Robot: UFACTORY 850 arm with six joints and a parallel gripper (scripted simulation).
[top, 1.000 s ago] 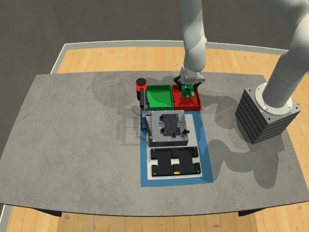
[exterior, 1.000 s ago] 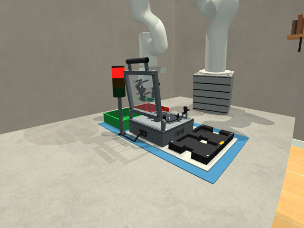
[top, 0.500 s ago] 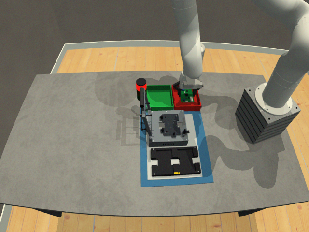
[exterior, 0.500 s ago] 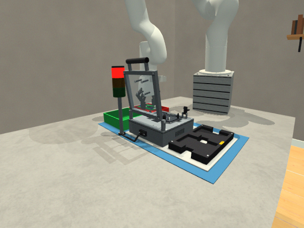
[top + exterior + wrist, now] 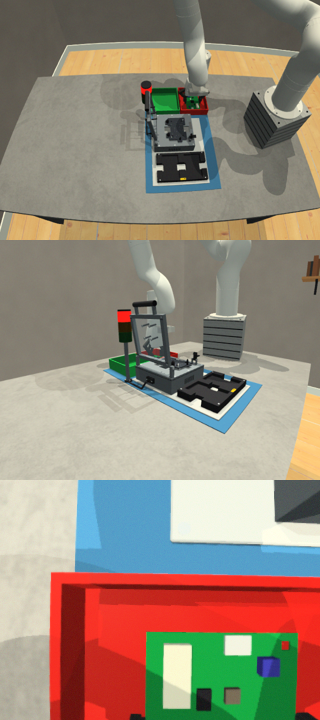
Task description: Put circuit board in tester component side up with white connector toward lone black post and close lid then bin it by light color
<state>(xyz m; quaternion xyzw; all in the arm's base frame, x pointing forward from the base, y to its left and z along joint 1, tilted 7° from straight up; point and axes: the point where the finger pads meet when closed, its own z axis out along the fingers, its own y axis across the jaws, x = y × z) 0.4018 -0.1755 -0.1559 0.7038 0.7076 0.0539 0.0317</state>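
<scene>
The green circuit board (image 5: 221, 675) faces component side up, with its white connector (image 5: 177, 676) at its left in the wrist view. My gripper (image 5: 193, 99) is shut on the circuit board across its width; only the dark fingertips show at the bottom edge of the wrist view (image 5: 218, 716). I hold the board low over the floor of the red bin, inside its walls (image 5: 75, 645). The signal light (image 5: 124, 315) shows red. The tester (image 5: 174, 131) is empty and its lid (image 5: 149, 335) stands open.
The green bin (image 5: 165, 100) sits against the red bin's left side. The black tray (image 5: 181, 167) lies empty in front of the tester on the blue mat. The arm's base block (image 5: 276, 118) stands at the right.
</scene>
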